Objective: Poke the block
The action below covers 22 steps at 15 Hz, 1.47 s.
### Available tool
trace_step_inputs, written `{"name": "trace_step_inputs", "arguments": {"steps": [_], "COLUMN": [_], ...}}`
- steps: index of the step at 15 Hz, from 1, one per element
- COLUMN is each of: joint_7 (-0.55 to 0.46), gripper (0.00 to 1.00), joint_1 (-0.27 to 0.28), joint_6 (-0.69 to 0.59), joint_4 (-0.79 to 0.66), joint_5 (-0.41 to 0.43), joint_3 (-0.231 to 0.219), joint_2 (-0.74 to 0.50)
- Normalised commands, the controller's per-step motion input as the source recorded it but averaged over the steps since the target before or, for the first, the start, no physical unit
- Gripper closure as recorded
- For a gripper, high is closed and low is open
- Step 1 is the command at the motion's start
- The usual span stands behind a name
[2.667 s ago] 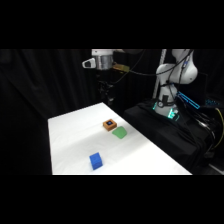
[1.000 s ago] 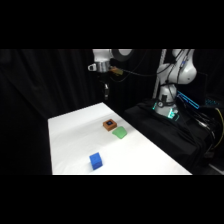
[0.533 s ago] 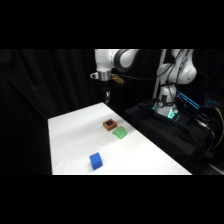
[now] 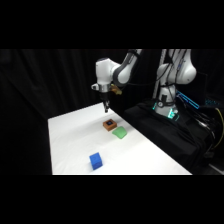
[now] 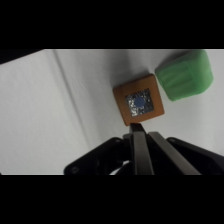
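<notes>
White table (image 4: pixel 70 145): block's (image 5: pixel 139 100) blue mark clearer in wrist view.

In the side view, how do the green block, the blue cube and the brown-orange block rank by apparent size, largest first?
1. Green block and blue cube: look alike; the cube is nearer the camera, so unsure.
2. Brown-orange block: smallest.
</notes>
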Motion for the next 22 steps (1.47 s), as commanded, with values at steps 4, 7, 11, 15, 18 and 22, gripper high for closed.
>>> {"name": "trace_step_inputs", "arguments": {"steps": [4, 7, 11, 15, 18, 22], "joint_7": [-0.13, -0.14, -0.11, -0.09, -0.09, -0.07], "gripper": [0.97, 0.97, 0.97, 0.99, 0.99, 1.00], "joint_1": [-0.097, -0.117, -0.109, -0.097, -0.091, -0.034], "joint_6": [0.28, 0.20, 0.18, 0.18, 0.17, -0.03], "joint_4": [0.20, 0.17, 0.09, 0.05, 0.03, -0.11], "joint_5": [0.191, 0.184, 0.124, 0.120, 0.130, 0.012], "joint_3": [0.053, 0.099, 0.107, 0.125, 0.124, 0.019], "joint_2": [0.38, 0.30, 0.18, 0.13, 0.13, -0.17]}}
